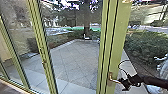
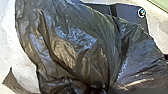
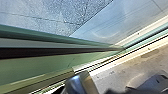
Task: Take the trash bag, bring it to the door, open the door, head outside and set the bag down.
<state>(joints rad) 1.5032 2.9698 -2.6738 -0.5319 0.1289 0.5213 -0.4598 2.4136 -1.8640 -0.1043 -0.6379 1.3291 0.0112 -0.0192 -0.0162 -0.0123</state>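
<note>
Left gripper (image 2: 97,89) had a crumpled dark trash bag (image 2: 75,47) right by it, but whether it was open or closed, couldn't tell. Right gripper (image 1: 125,83) was at the handle (image 1: 113,80) on the green door frame (image 1: 121,37), couldn't tell its grip either tbh. Paved yard (image 1: 72,57) and bushes (image 1: 147,46) outside.

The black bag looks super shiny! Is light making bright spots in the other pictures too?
Left wrist view: light glints off creases in the crinkly black plastic bag; right wrist view: a faint, curved gleam lies on the door's glass pane; head view: bright, purple-tinged patches glare around the dark, leafy tree.
</note>
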